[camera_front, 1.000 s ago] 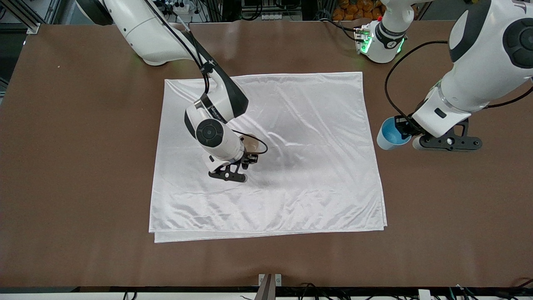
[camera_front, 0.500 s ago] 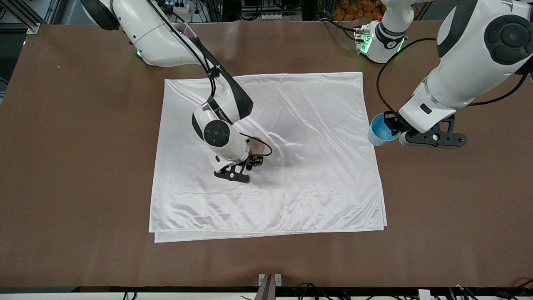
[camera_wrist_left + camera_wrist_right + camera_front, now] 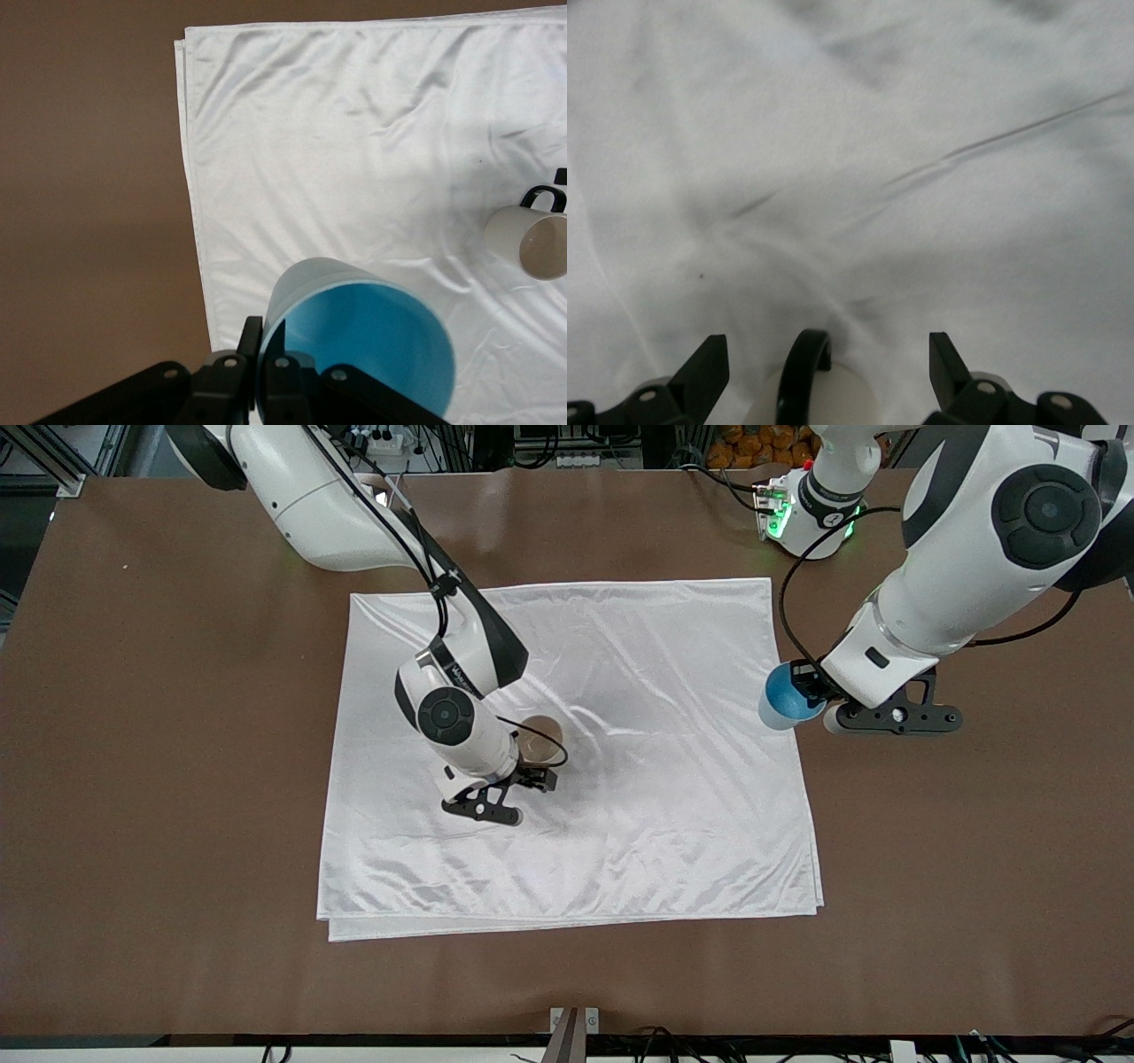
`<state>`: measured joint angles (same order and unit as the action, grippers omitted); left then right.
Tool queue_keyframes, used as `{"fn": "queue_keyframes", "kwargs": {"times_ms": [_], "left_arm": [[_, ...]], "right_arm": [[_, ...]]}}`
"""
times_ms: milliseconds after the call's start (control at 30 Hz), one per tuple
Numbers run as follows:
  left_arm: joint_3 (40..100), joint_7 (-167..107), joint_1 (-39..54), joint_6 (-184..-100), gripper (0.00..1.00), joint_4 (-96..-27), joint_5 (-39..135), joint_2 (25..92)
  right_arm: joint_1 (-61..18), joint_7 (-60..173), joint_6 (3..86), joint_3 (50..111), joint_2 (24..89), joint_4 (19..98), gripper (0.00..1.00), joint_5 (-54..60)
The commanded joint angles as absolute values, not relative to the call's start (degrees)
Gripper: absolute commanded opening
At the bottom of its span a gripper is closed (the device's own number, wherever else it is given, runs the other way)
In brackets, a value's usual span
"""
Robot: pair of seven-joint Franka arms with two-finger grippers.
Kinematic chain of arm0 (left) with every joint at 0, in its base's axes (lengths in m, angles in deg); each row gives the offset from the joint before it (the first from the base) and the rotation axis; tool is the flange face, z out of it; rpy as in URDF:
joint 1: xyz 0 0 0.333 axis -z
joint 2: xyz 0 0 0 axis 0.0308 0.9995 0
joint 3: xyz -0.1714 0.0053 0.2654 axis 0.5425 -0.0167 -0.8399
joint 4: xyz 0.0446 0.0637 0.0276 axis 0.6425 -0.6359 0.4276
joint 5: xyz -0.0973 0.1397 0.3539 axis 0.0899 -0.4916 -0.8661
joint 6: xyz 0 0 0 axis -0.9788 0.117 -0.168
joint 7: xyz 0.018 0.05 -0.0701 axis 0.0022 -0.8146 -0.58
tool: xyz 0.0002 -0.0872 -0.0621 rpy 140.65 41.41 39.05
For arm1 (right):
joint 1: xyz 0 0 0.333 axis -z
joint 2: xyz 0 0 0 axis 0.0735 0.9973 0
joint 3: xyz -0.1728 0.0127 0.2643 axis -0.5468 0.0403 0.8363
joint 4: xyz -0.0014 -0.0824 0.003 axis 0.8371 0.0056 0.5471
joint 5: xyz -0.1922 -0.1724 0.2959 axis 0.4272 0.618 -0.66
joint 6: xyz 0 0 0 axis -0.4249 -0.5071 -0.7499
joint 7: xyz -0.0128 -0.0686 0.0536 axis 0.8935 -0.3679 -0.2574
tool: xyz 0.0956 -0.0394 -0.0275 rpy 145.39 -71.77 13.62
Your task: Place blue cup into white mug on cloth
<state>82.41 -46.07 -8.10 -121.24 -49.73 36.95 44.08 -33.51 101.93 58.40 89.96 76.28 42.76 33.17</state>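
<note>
We read places as on a clock laid flat on the table (image 3: 930, 868) in the front view, with 12 toward the robots' bases.

Starting at the 6 o'clock edge, the cloth (image 3: 664, 824) lies flat and folded double, with only soft wrinkles. That part of the job looks settled.

Close to the cloth's middle, a touch toward 10 o'clock, the white mug (image 3: 542, 737) stands upright with its mouth open to the top. Its black handle (image 3: 806, 363) points toward 6 o'clock. The right gripper (image 3: 532, 781) is down there, and its fingers (image 3: 704, 367) stand apart on either side of the handle without pinching it. We judge that the mug is in place and that this arm has let go of it or is only guarding it.

At about 3 o'clock from the mug, well apart from it, the blue cup (image 3: 781, 695) hangs in the air over the cloth's 3 o'clock edge. The left gripper (image 3: 804, 684) is clamped on the cup's wall at the rim, one finger inside and one outside. The cup tilts a little, and its bright inside shows in the left wrist view.

In our estimate the pick is done and the carry is partly done. What remains is to cross the cloth toward 9 o'clock, line the cup up over the mug's mouth, lower it in and release. The right gripper so close to the mug may crowd that descent.
</note>
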Motion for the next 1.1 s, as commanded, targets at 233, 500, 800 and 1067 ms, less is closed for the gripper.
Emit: {"fn": "queue_keyframes", "kwargs": {"times_ms": [233, 500, 800, 1067], "left_arm": [[82.58, -61.16, -0.54, -122.90, 0.00, -48.33, 37.95, 47.72], [82.32, -72.05, 5.87, -128.17, 0.00, -48.33, 37.51, 51.32], [82.05, -83.92, 13.17, -134.33, 0.00, -48.07, 31.98, 55.98], [80.91, -95.25, 20.37, -136.97, 0.00, -44.21, 25.04, 62.57]], "right_arm": [[-23.91, 89.54, 55.84, 90.46, 76.49, 42.49, 1.00, 34.49], [-19.25, 81.63, 52.94, 90.54, 76.41, 42.49, 1.00, 34.75], [-13.89, 74.77, 51.97, 90.46, 76.32, 42.49, 1.00, 34.75], [-10.11, 70.37, 47.58, 90.46, 76.14, 42.49, 1.00, 34.75]]}}
